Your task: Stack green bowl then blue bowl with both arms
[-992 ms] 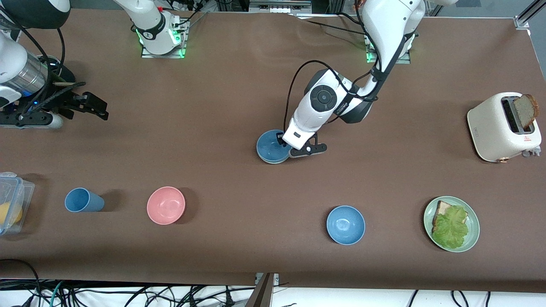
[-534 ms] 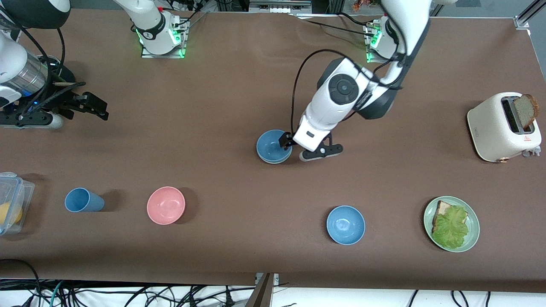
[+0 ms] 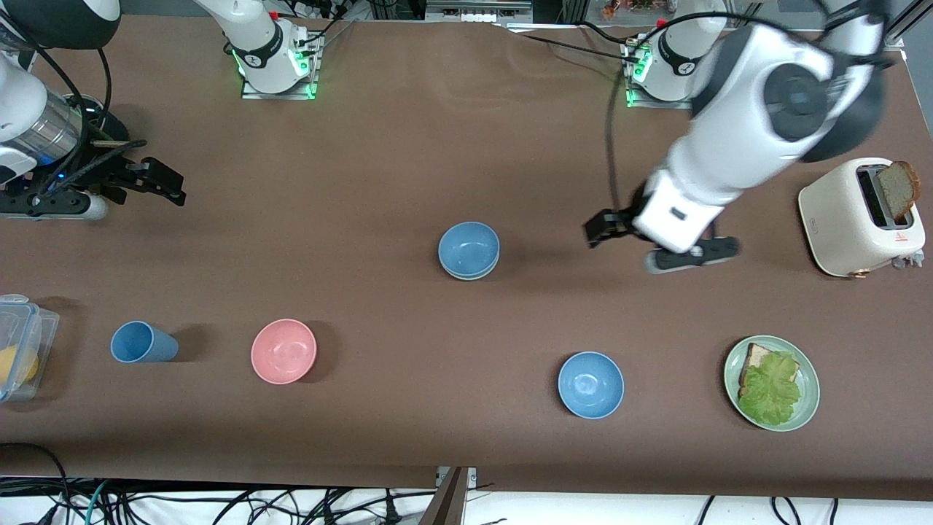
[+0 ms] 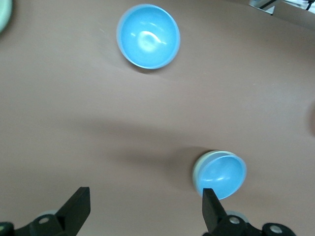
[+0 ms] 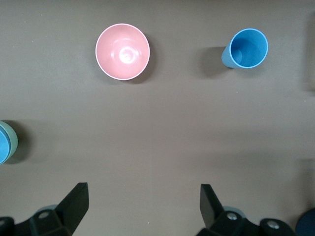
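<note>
At table centre, blue bowl sits nested in green bowl. Left gripper, at its three o'clock, gapes empty; right gripper waits, spread wide, empty.

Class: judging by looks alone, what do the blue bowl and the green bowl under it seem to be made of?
Blue bowl: probably matte plastic or melamine; flat dusty colour with only a soft sheen. Green bowl: likely the same, but only its pale rim shows.
</note>
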Action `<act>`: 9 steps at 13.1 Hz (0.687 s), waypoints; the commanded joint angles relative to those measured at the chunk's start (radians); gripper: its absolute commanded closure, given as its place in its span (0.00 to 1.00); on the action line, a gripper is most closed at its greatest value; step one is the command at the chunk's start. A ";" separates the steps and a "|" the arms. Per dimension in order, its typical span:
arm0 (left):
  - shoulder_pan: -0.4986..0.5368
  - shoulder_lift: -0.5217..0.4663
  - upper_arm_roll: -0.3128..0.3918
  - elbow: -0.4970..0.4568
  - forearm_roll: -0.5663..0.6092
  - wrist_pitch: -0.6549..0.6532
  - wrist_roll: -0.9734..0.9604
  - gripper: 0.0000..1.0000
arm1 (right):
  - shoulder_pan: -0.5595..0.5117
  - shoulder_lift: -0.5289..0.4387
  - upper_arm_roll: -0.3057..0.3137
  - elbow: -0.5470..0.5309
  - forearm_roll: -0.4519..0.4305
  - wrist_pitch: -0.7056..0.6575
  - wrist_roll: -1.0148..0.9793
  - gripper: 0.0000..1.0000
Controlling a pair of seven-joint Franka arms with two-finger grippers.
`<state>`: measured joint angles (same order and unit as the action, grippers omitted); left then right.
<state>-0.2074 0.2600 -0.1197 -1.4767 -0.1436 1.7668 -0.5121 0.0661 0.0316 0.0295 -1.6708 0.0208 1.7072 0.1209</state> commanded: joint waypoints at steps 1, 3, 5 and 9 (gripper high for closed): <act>0.113 -0.073 -0.014 -0.008 0.025 -0.075 0.118 0.00 | -0.006 0.010 0.007 0.026 0.004 -0.004 0.005 0.00; 0.178 -0.096 -0.014 -0.008 0.041 -0.116 0.174 0.00 | -0.006 0.010 0.007 0.026 0.004 -0.004 0.005 0.00; 0.224 -0.111 -0.017 -0.011 0.059 -0.160 0.257 0.00 | -0.006 0.010 0.007 0.026 0.004 -0.004 0.005 0.00; 0.312 -0.122 -0.014 -0.017 0.059 -0.175 0.453 0.00 | -0.006 0.010 0.007 0.026 0.005 -0.006 0.005 0.00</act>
<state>0.0709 0.1607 -0.1195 -1.4755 -0.1111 1.6029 -0.1544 0.0661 0.0316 0.0296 -1.6700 0.0208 1.7091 0.1209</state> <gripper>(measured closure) 0.000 0.000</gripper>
